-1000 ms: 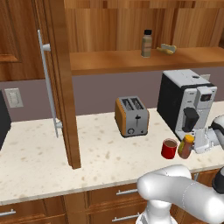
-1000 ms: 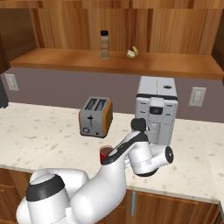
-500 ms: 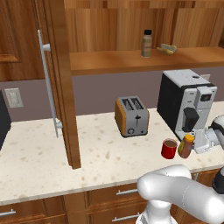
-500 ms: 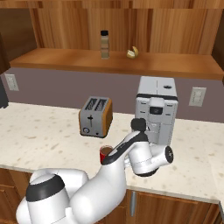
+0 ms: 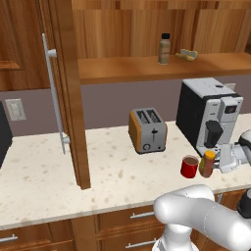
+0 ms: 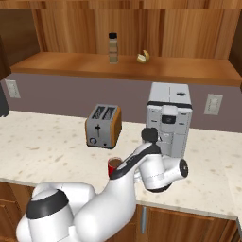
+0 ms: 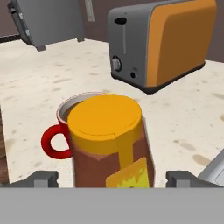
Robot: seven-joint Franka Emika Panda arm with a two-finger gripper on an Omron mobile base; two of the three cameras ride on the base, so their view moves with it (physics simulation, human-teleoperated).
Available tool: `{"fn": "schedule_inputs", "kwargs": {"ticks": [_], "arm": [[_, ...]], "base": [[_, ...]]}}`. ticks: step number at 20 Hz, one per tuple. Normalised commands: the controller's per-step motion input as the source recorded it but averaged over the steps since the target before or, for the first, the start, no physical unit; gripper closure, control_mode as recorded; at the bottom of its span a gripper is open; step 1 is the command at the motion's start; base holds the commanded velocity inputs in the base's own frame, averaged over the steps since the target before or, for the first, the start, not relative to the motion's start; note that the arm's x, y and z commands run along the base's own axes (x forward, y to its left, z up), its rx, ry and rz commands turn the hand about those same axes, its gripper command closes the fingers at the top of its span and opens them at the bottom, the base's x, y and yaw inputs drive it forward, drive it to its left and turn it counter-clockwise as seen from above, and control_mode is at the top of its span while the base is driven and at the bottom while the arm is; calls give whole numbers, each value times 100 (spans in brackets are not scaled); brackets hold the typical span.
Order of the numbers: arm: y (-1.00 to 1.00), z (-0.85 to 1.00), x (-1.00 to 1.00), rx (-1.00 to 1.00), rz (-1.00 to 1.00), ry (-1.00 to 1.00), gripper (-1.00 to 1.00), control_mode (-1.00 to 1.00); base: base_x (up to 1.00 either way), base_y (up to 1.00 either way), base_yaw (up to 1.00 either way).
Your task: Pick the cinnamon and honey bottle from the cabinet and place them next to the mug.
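While the honey (image 7: 109, 144) stands upright on the counter (image 5: 112, 181), the scene is laid out as follows.
Gripper (image 7: 111, 178): wide open, one dark fingertip showing at each side of the honey and clear of it, nothing held; in the left base view it sits at the far right, just right of the bottle.
Honey: amber bottle with a yellow cap and a yellow label, just right of the mug (image 5: 189, 166) on the near part of the counter; whether the two touch cannot be told. In the hand view it stands in front of the mug and hides part of the rim.
Mug: red, upright, dark inside; in the hand view its handle points left. It sits near the front of the coffee machine (image 5: 208, 113).
Cinnamon (image 5: 164, 49): slim tan bottle with a dark cap, upright on the cabinet (image 5: 147, 29) shelf, well above and apart from the mug.
Small yellow item (image 5: 187, 54): on the same shelf, just right of the cinnamon; too small to identify.
Cabinet door (image 5: 63, 93): swung open, its edge facing the camera, with a long silver bar handle (image 5: 53, 93) on its left face.
Toaster (image 5: 147, 130): orange sides and grey ends, against the wall, left of the coffee machine.
Arm: in the right base view the white arm covers part of the mug (image 6: 114, 166).
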Motion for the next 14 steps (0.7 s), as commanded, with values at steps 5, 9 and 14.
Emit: {"fn": "schedule_inputs", "kwargs": {"ticks": [5,9,14], "arm": [[0,22,-32,0,-5,-6,-100,-100],[0,65,-40,0,-2,-7,-100,-100],[4,87,-18,0,-4,-15,-100,-100]], "base": [[0,0,0],[0,0,0],[0,0,0]]}}
